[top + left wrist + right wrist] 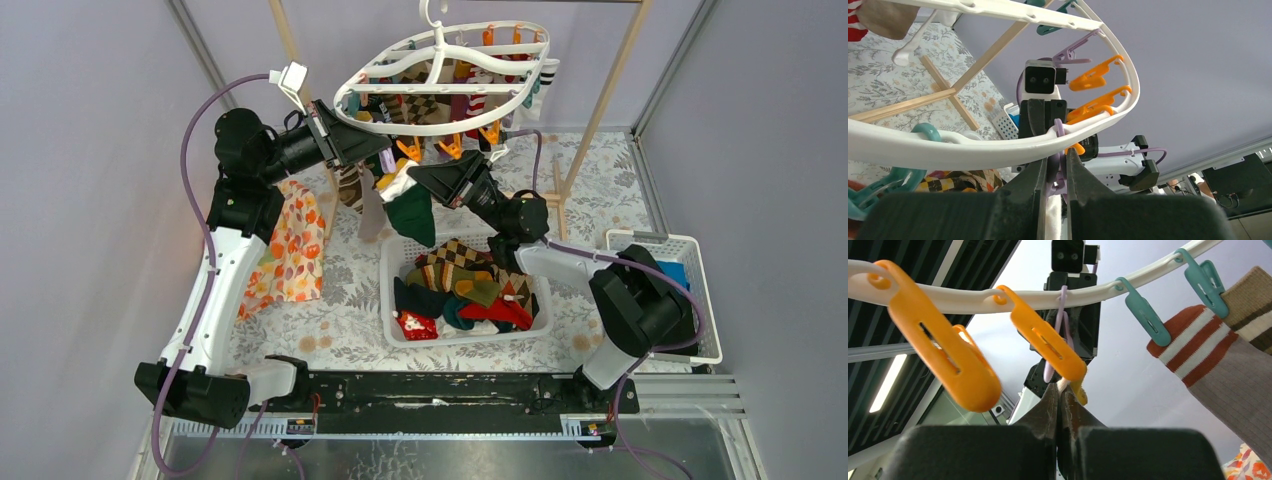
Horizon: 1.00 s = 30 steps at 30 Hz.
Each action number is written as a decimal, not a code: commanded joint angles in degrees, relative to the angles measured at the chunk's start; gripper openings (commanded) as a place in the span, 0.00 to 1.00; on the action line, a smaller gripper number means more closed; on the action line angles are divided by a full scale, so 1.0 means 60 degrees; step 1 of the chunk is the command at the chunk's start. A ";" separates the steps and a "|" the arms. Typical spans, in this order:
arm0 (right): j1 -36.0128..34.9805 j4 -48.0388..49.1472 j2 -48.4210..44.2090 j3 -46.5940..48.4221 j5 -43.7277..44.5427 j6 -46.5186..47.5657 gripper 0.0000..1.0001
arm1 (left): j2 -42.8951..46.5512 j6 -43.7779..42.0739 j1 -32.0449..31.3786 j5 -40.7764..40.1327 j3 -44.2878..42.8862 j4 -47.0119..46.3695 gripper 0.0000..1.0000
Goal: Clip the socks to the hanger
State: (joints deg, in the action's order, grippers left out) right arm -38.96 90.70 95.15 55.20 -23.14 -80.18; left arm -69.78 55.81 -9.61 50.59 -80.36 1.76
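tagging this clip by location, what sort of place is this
Probably a robot lab cell staged for laundry: plain grey walls, two arms bolted to the table, a clip hanger and a basket of socks.

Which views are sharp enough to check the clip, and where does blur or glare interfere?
Top external view: evenly lit, sharp, the white oval plastic hanger clear. Left wrist view: the left claw is blurred, the purple plastic clip in it soft. Right wrist view: the right claw is blurred too; a ceiling light strip glares at left.
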 commanded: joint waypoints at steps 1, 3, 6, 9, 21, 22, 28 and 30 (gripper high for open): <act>-0.0041 0.1291 -0.0612 0.0054 0.0000 0.0166 0.00 | 0.0248 -0.0247 0.0034 0.0318 -0.0225 -0.0308 0.03; -0.0039 0.1291 -0.0578 0.0131 -0.0004 0.0159 0.00 | 0.0252 -0.0239 0.0037 0.0313 -0.0242 -0.0308 0.03; -0.0040 0.1290 -0.0463 0.0262 -0.0027 0.0103 0.00 | 0.0263 -0.0179 0.0034 0.0323 -0.0274 -0.0308 0.03; -0.0040 0.1296 -0.0371 0.0321 -0.0029 0.0090 0.00 | 0.0270 -0.0121 0.0041 0.0364 -0.0275 -0.0308 0.03; -0.0121 0.1305 0.0237 0.1092 0.0249 0.0138 0.00 | 0.0241 0.0699 0.0038 0.0602 0.0103 -0.0907 0.03; -0.0142 0.1305 0.0294 0.1169 0.0276 0.0136 0.00 | 0.0234 0.0770 0.0038 0.0606 0.0119 -0.0960 0.03; -0.0211 0.1305 0.0386 0.1334 0.0417 0.0243 0.00 | 0.0248 0.0908 0.0034 0.0647 0.0150 -0.1055 0.03; -0.0216 0.1305 0.0378 0.1363 0.0494 0.0321 0.00 | 0.0262 0.0908 0.0034 0.0607 0.0171 -0.1055 0.03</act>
State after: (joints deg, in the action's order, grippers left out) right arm -39.48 90.72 97.76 60.47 -22.37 -79.90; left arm -69.63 60.31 -9.61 51.53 -79.90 -0.78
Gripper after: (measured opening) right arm 0.029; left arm 0.166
